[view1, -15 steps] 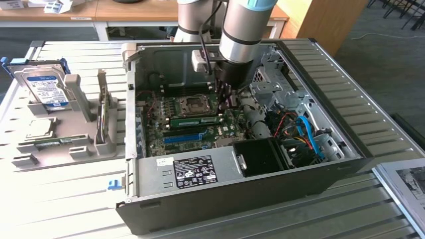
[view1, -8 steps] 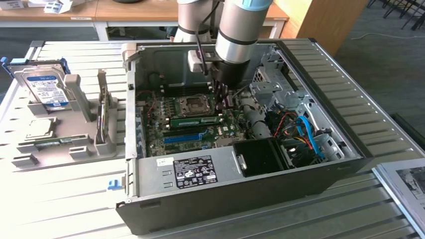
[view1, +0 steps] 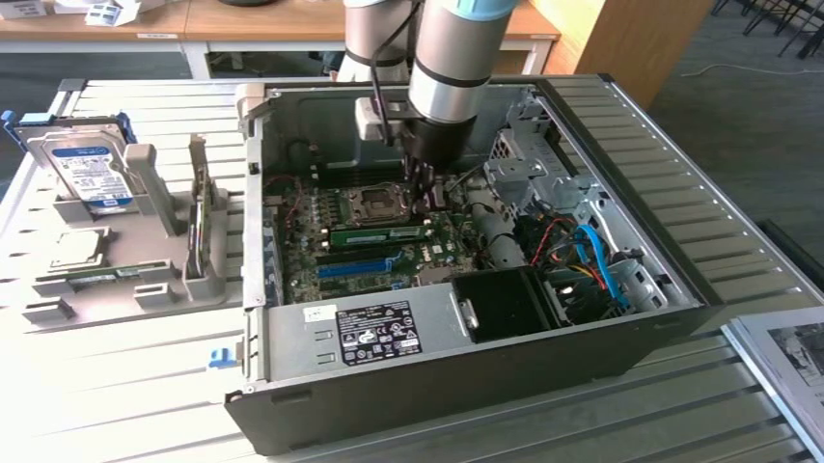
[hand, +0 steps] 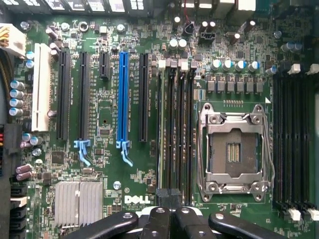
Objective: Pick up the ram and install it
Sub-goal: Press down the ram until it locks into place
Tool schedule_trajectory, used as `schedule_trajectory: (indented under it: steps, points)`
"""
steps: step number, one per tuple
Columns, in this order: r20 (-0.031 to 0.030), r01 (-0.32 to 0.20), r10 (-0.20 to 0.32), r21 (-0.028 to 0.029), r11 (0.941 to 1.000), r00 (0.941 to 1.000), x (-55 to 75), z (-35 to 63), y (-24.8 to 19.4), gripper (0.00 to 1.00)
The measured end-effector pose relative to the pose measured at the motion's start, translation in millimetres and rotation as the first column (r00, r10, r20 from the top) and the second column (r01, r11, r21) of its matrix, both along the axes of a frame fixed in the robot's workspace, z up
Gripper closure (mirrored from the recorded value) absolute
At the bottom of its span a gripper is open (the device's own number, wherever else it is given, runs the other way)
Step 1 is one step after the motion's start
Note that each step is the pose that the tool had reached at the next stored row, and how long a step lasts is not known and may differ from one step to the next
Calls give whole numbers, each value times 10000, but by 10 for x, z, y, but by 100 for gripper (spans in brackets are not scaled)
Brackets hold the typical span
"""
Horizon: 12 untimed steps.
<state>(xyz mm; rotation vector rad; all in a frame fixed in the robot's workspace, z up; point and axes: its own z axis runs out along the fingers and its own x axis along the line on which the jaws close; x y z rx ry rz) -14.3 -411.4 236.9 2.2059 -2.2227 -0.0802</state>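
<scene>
The ram (view1: 380, 233), a long green stick with dark chips, lies along the memory slots on the motherboard (view1: 425, 256) inside the open computer case (view1: 451, 386). In the wrist view its thin green edge (hand: 160, 129) stands in the slot nearest the black expansion slots. My gripper (view1: 431, 196) hangs inside the case just above the board, beside the ram's end toward the exterior view's right. Its black fingers (hand: 158, 219) are pressed together and shut, with nothing between them, over one end of the memory slots.
A processor socket (hand: 234, 149) sits beside the memory slots, a blue expansion slot (hand: 123, 94) on the other side. Drive cage and blue cables (view1: 592, 260) crowd the case's right. Outside, a grey holder (view1: 129, 280) carries a hard drive (view1: 91, 174).
</scene>
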Motion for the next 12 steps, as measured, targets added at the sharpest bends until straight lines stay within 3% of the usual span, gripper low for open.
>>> schedule_trajectory:
  steps: [12]
  points:
    - [67,0,0,0,10000,10000,-137,0,0,90]
